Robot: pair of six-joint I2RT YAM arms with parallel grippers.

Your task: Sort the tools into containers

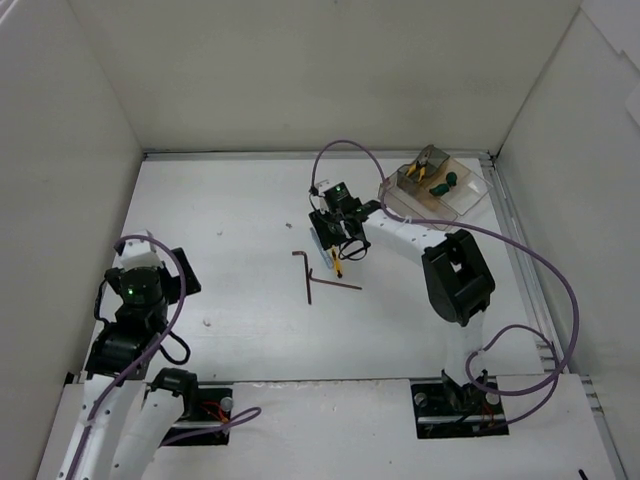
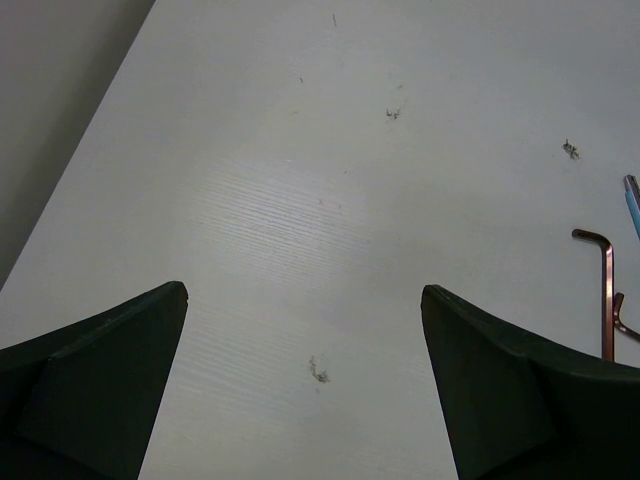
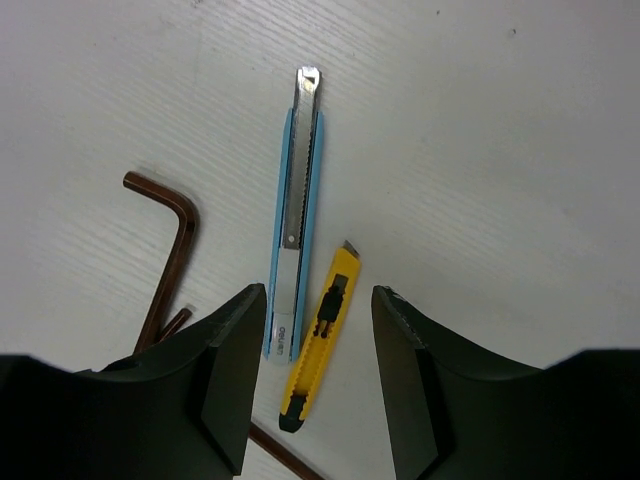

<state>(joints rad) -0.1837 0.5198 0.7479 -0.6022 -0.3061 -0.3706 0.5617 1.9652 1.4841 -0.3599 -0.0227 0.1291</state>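
My right gripper [image 1: 338, 240] hangs open over the table's middle; in the right wrist view its point [image 3: 320, 295] lies over a yellow utility knife [image 3: 322, 340] lying beside a light-blue utility knife [image 3: 298, 200], touching neither. Two thin brown hex keys [image 3: 170, 250] [image 3: 285, 455] lie just left and below; they also show in the top view [image 1: 305, 270]. The clear divided box [image 1: 470, 205] stands at the back right, with yellow-handled pliers [image 1: 425, 165] and a green-handled tool [image 1: 445, 183] inside. My left gripper [image 2: 305, 290] is open and empty over bare table.
White walls enclose the table on three sides. My right arm's cable [image 1: 540, 270] loops over the right side near the box. In the left wrist view a hex key [image 2: 606, 290] and the blue knife's tip [image 2: 633, 205] show at the right edge.
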